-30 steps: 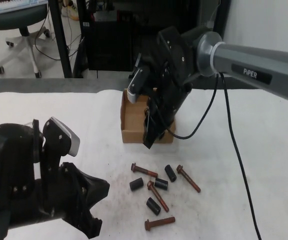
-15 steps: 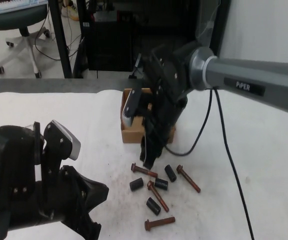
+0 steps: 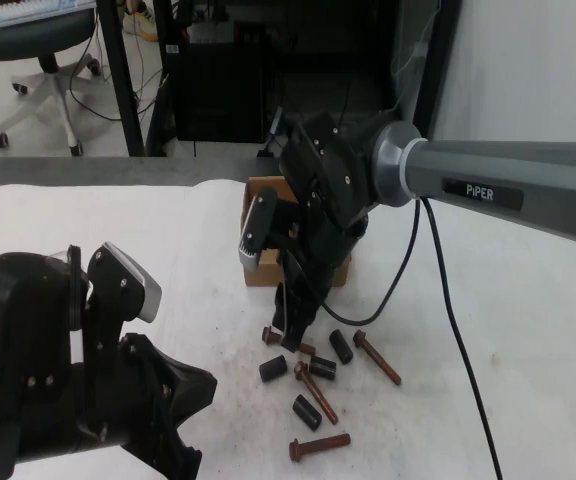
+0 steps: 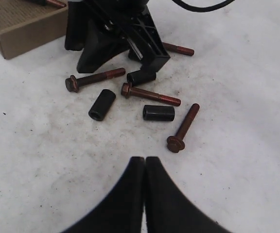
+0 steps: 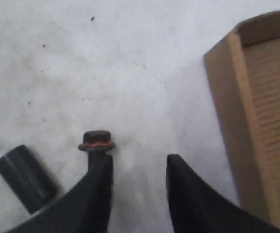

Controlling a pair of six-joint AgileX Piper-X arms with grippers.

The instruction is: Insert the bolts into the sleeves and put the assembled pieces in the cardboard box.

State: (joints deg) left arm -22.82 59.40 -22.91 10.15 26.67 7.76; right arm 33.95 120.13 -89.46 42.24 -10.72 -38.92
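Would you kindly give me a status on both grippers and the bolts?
Right gripper open at a bolt. Left gripper shut, empty. Sleeve close beside that bolt.

My tool [image 5: 140, 164] hangs low over the white worktop [image 5: 106, 58], its two dark fingers [image 5: 97, 196] spread with bare surface between them. A rusty bolt [image 5: 97, 141] lies with its flanged head just past one fingertip, the shank hidden under that finger. A black sleeve [image 5: 26, 177] lies near the bolt, on the outer side of that finger. Past my other finger stands the cardboard box [image 5: 227, 111], its ribbed floor showing.
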